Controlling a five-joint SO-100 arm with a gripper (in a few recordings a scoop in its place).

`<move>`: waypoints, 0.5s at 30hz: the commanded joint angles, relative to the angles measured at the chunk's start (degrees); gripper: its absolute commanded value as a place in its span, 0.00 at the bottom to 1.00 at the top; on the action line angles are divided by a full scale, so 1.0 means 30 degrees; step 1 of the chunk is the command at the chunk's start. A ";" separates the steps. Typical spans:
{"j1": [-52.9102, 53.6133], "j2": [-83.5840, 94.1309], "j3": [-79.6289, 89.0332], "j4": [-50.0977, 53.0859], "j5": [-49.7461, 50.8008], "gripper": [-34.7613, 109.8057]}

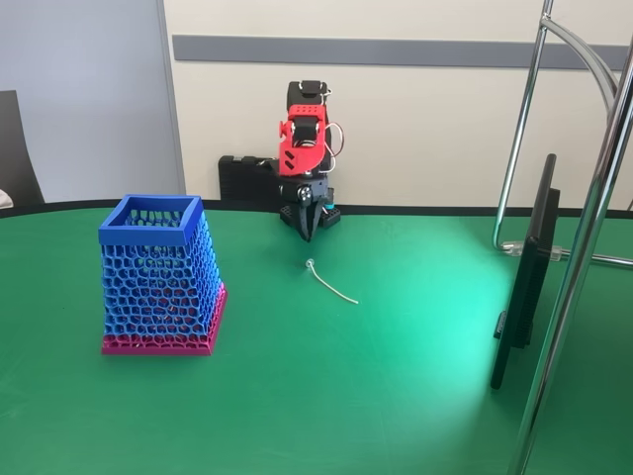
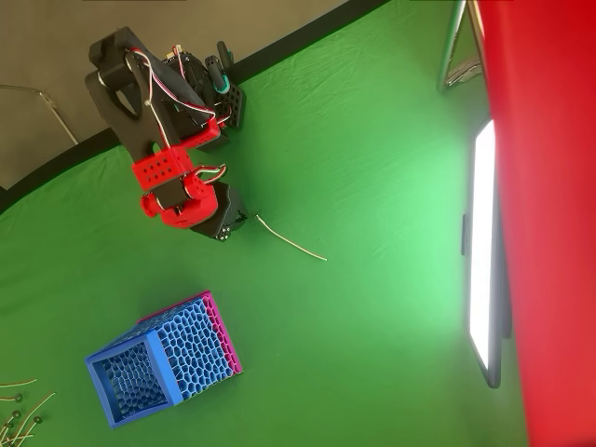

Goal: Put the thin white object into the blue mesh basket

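Observation:
The thin white object point(image 1: 331, 287) lies flat on the green table, slightly curved, with its small loop at the end nearest the arm. In the overhead view the strand point(image 2: 291, 242) runs diagonally just right of the arm's wrist. The red and black arm is folded at the back of the table. Its gripper point(image 1: 308, 234) points down, a short way behind the strand's looped end, with its black fingers together and nothing between them. From above, the gripper point(image 2: 226, 226) sits mostly under the wrist. The blue mesh basket point(image 1: 158, 282) stands upright on its magenta base at the left, apart from both, and appears as the basket point(image 2: 163, 363).
A dark monitor point(image 1: 524, 287) stands edge-on at the right, beside chrome stand tubes point(image 1: 584, 247). A black box point(image 1: 247, 183) sits behind the arm. Several loose white strands point(image 2: 19, 410) lie at the overhead view's bottom left edge. A red blurred shape point(image 2: 549, 186) covers its right side.

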 commanded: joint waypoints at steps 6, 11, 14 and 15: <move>0.0117 -0.2461 -0.1641 0.0088 0.3398 0.25; 0.0176 -0.3105 -0.2285 0.0088 0.3867 0.25; 0.0264 -0.3428 -0.2549 0.0088 0.3779 0.27; 0.0264 -0.3545 -0.2666 0.0088 0.3779 0.28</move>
